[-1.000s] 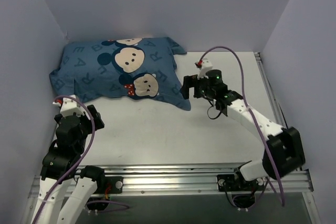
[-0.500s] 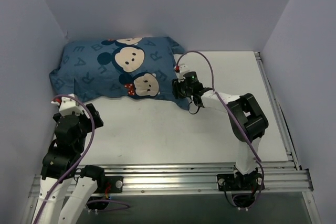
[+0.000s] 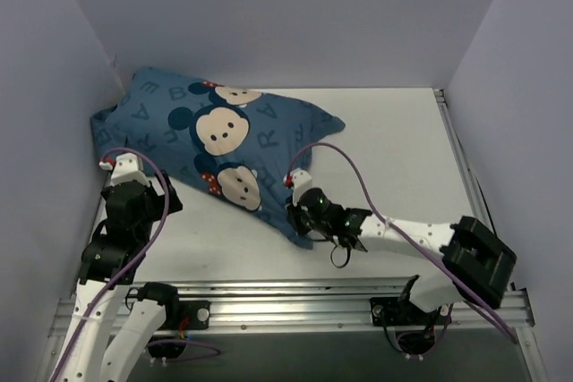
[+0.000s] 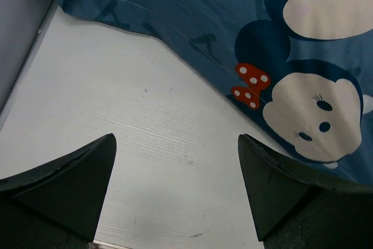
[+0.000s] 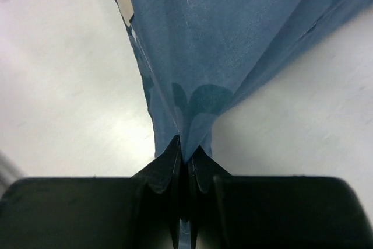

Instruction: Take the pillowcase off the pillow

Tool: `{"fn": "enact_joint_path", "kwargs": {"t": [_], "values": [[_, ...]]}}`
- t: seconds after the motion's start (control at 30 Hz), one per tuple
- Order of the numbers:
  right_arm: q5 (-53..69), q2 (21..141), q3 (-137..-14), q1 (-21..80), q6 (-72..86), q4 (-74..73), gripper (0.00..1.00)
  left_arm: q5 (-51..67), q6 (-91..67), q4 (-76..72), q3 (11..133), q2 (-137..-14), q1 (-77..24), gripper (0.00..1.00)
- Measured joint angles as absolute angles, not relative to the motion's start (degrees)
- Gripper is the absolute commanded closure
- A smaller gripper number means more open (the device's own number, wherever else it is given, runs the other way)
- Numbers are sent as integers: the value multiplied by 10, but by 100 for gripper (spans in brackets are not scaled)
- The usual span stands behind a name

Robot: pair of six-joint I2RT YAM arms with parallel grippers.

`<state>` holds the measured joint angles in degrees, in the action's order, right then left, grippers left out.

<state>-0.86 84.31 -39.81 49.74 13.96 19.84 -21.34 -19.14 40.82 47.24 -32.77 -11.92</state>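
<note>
The blue pillowcase (image 3: 215, 131) with dark letters and mouse faces lies slantwise across the table, its far end against the back left wall. It covers the pillow fully, so the pillow itself is hidden. My right gripper (image 3: 300, 221) is shut on the pillowcase's near corner, which is stretched toward the front; in the right wrist view the cloth (image 5: 215, 56) fans out from the pinched jaws of the right gripper (image 5: 186, 154). My left gripper (image 4: 175, 188) hangs open over bare table just in front of the pillowcase's (image 4: 274, 56) near left edge, touching nothing.
Grey walls close the table on the left, back and right. An aluminium rail (image 3: 295, 297) runs along the front edge by the arm bases. Bare white table (image 3: 403, 158) lies right of the pillowcase.
My right gripper reached the pillowcase's corner, shut on it and pulled it toward the front. The whole pillowcase swung and slid with it. The left arm shifted slightly and stayed open.
</note>
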Motion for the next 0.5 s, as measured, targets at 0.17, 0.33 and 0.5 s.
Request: {"fn": "enact_joint_path", "kwargs": {"t": [0.17, 0.33, 0.5], "values": [[-45, 726, -381, 632, 217, 126, 80, -190, -223, 404, 472, -386, -118, 6], [-24, 689, -397, 660, 240, 32, 21, -167, -265, 383, 473, -440, -118, 6], [-31, 694, -502, 647, 225, -75, 6, -160, -302, 366, 489, -483, -118, 6]]}}
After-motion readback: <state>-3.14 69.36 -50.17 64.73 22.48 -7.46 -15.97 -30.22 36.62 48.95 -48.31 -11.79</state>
